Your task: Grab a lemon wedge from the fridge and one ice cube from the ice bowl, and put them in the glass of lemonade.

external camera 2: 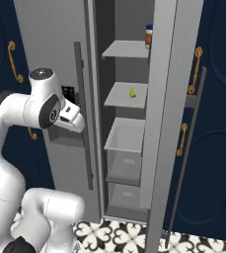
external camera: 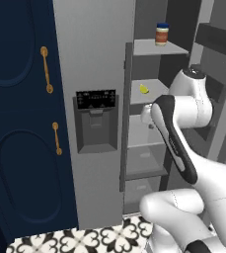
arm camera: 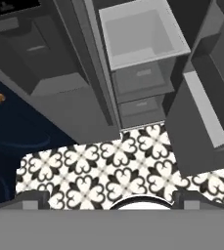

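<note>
Fingers (arm camera: 108, 197): spread wide, empty, aimed down at the patterned floor (arm camera: 108, 166) before the fridge (external camera: 92, 74).
Lemon wedge (external camera: 143, 89): on the second shelf (external camera: 149, 93) of the open fridge.
Jar (external camera: 162, 34): top shelf.

Both base views on fridge (external camera: 97, 74); hand view seemingly floorward.
</note>
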{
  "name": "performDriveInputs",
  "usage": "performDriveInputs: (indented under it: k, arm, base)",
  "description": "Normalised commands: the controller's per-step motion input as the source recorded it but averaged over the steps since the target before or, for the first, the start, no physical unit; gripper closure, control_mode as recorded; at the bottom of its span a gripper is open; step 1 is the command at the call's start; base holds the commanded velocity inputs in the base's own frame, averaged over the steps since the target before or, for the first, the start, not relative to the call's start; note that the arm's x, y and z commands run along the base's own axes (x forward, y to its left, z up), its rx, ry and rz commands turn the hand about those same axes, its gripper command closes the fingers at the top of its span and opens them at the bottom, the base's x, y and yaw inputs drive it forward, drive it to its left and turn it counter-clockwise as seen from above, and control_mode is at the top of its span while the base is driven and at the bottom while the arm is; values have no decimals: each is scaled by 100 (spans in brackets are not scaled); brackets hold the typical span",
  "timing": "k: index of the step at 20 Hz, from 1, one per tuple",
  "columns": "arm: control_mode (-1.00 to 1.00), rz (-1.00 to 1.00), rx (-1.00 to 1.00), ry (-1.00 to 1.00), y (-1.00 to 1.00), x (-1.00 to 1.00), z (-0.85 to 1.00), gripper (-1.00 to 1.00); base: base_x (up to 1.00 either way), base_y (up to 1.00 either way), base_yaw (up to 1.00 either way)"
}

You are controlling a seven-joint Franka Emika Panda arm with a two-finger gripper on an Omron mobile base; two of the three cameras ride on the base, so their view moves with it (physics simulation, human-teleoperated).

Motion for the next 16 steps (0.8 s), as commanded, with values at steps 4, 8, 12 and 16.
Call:
performDriveInputs:
  k: [4, 8, 12, 16]
  arm:
    - [-100, 19, 0, 0, 18, -100, 62, -100]
    - [-100, 6, 0, 4, 1, -79, 8, -100]
    - [-100, -3, -1, 8, -27, -2, -33, -100]
    - [-100, -8, -1, 1, -31, 2, -30, -100]
  base:
    - [0, 0, 0]
    - [0, 0, 0]
    - [0, 0, 0]
    - [0, 0, 0]
